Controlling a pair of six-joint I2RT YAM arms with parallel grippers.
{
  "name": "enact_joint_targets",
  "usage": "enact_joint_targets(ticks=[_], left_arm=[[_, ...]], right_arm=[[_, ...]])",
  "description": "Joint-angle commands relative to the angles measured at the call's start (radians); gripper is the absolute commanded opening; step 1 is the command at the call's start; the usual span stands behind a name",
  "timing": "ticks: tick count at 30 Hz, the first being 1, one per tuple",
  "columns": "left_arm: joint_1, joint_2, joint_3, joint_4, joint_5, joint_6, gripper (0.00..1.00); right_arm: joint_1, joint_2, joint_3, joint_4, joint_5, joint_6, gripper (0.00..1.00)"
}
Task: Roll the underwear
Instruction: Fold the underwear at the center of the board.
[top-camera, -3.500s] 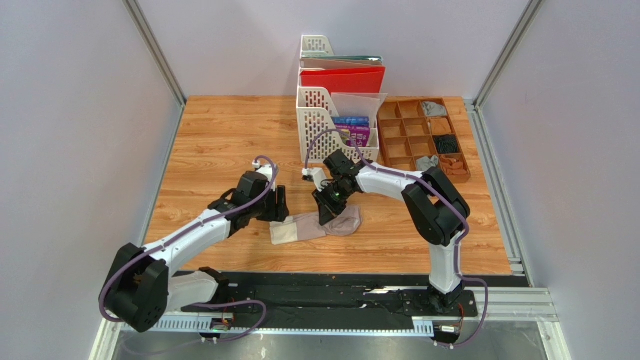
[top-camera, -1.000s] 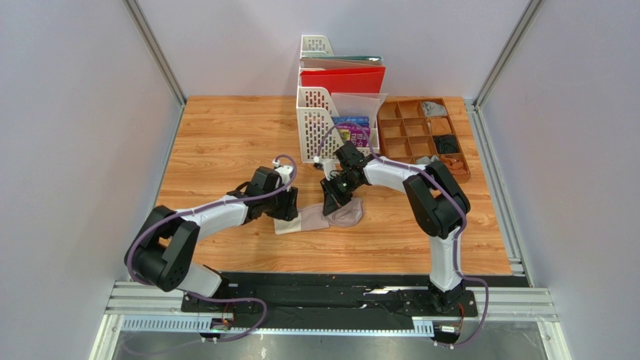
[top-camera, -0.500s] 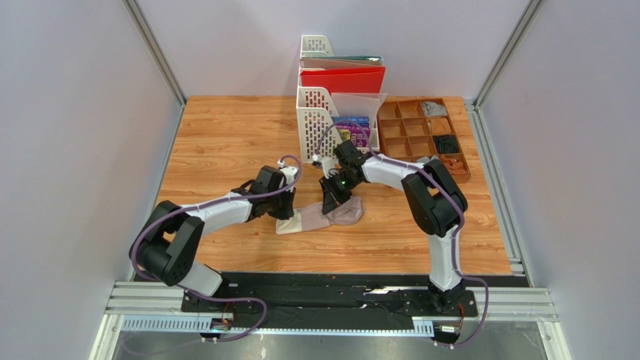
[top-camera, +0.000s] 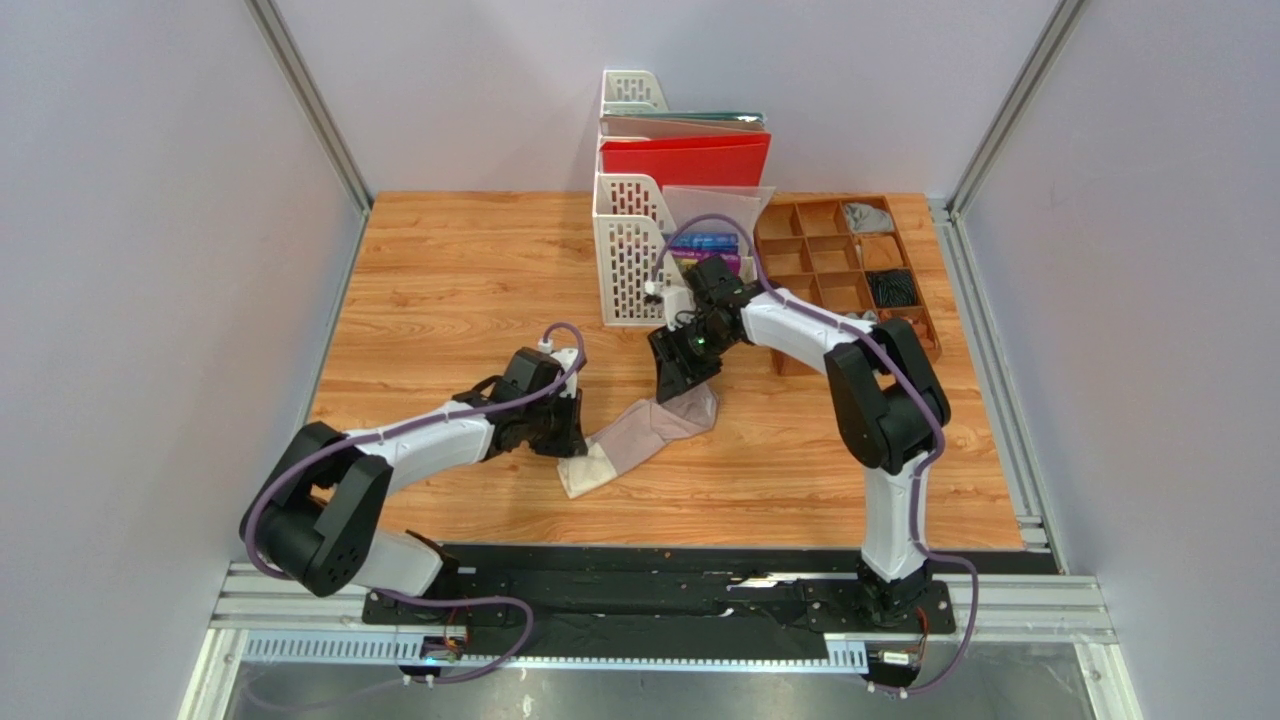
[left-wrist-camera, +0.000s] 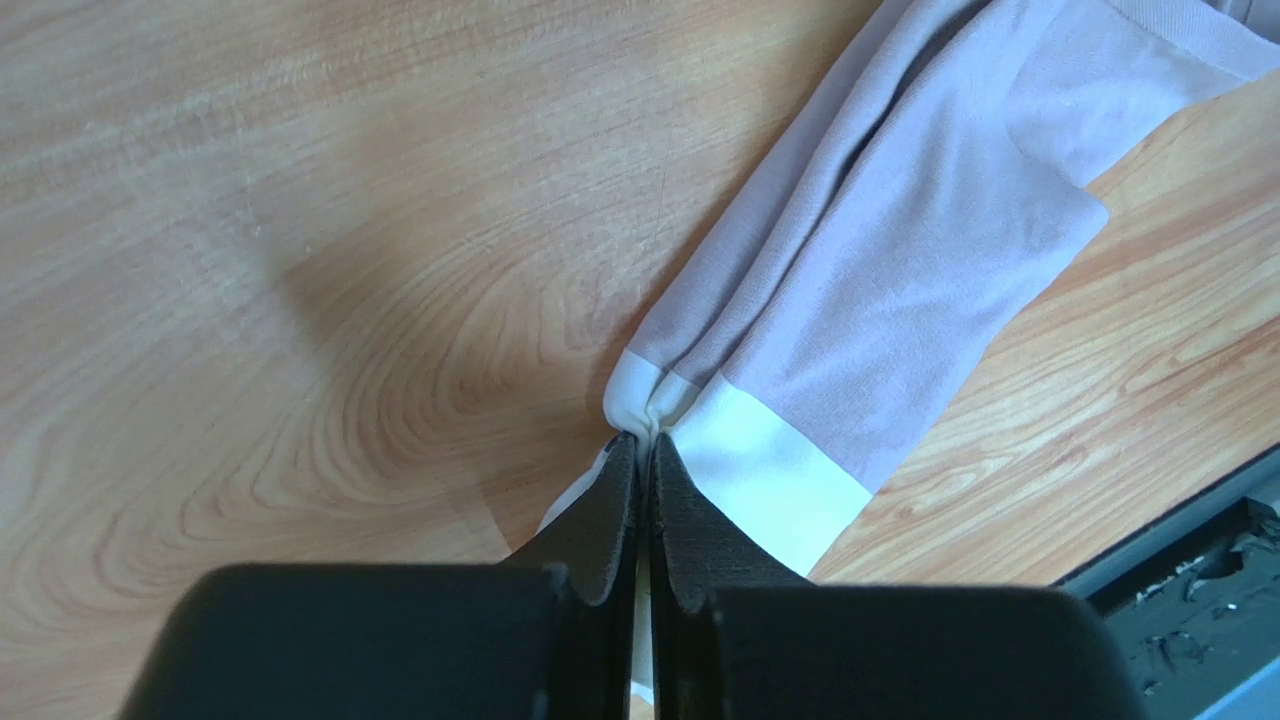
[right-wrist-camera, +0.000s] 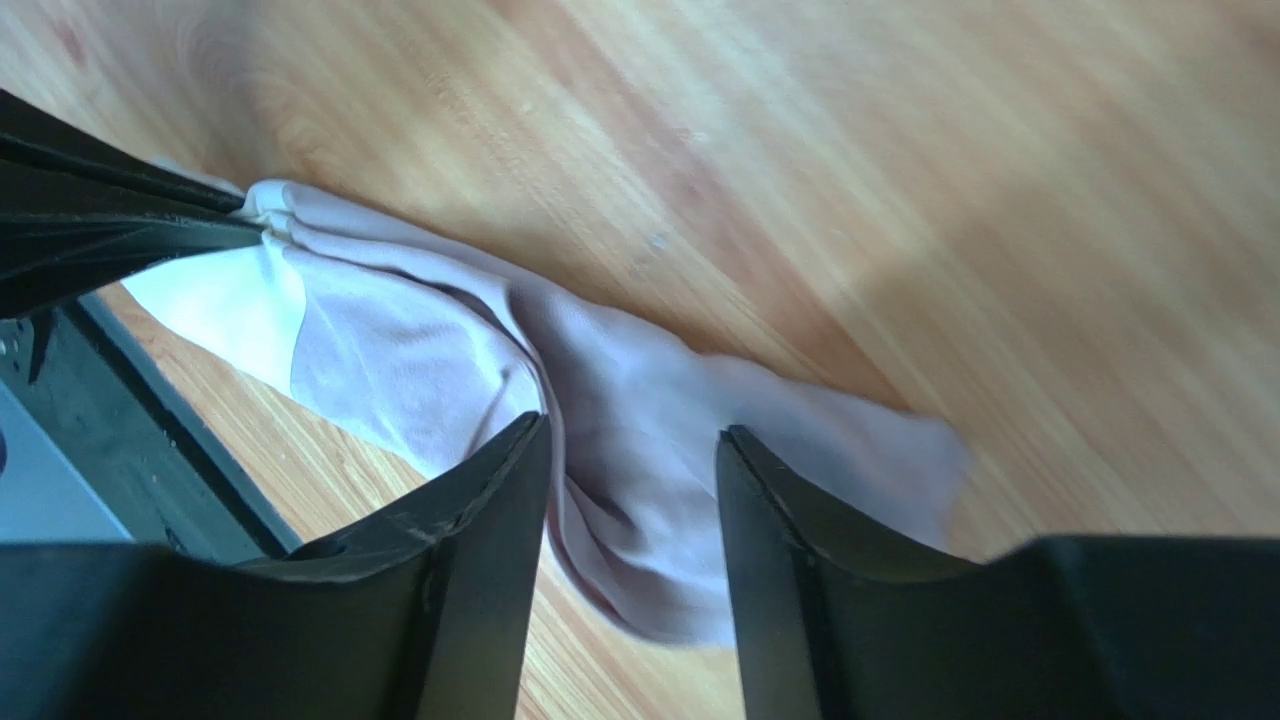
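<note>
**Beige pair pinned at one end, roll not started**

So the pinkish-beige underwear (top-camera: 643, 435) lies on the table (top-camera: 451, 270) as a long, loosely folded strip, running diagonally between the two arms. The left gripper (left-wrist-camera: 649, 450) is squeezed tight on the cream band (left-wrist-camera: 759, 473) at the near end, with the cloth bunched into a little pleat right at its tips. The right gripper (right-wrist-camera: 628, 435) hangs over the far end with its jaws well apart and nothing in them.

My read: this is the straighten-and-set-up bit before any rolling. Next the right one probably has to come down and catch the far end, so the strip can be pulled flat and turned over on itself. The fabric looks thin and slippery, so a shallow pinch could easily let go.

Stuff I can't make out:
- whether the right fingertips touch the cloth or just float above it
- how many layers the left pinch has
- the greyish scraps in the wooden tray (top-camera: 781, 278), too small to identify
</note>
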Motion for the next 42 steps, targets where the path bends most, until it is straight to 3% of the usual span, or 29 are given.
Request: enact_joint_targets(ticks=[1, 5, 9, 14, 21, 32, 33, 36, 37, 38, 42], left_arm=[[-0.005, -0.037, -0.022, -0.027, -0.004, -0.059, 0.00], [-0.005, -0.040, -0.027, -0.024, -0.003, -0.064, 0.00], [-0.005, -0.033, -0.022, -0.030, -0.007, -0.056, 0.00], [-0.005, -0.036, -0.028, -0.032, -0.007, -0.053, 0.00], [-0.005, -0.042, -0.031, -0.035, -0.003, -0.049, 0.00], [-0.005, -0.034, -0.030, -0.032, 0.008, -0.038, 0.00], [-0.005, -0.033, -0.030, -0.032, 0.010, -0.036, 0.00], [-0.005, -0.030, -0.028, -0.032, 0.013, -0.032, 0.00], [-0.005, -0.031, -0.030, -0.030, 0.013, -0.029, 0.00], [-0.007, -0.033, -0.030, -0.029, 0.019, -0.027, 0.00], [-0.005, -0.046, -0.042, -0.019, 0.037, -0.018, 0.00]], right_arm=[[-0.036, -0.203, -0.071, 0.014, 0.081, 0.040, 0.51], [-0.041, -0.347, -0.205, 0.082, 0.149, 0.101, 0.51], [-0.039, -0.465, -0.384, 0.193, 0.088, 0.095, 0.51], [-0.030, -0.479, -0.527, 0.329, 0.015, 0.080, 0.50], [-0.025, -0.436, -0.556, 0.449, 0.023, 0.072, 0.51], [-0.002, -0.326, -0.503, 0.443, 0.014, 0.000, 0.50], [-0.001, -0.323, -0.501, 0.443, 0.018, 0.000, 0.49], [-0.002, -0.312, -0.486, 0.419, 0.040, -0.001, 0.21], [-0.002, -0.309, -0.481, 0.411, 0.051, -0.004, 0.07], [-0.001, -0.309, -0.471, 0.396, 0.058, -0.004, 0.02], [0.001, -0.307, -0.421, 0.330, 0.094, -0.023, 0.00]])
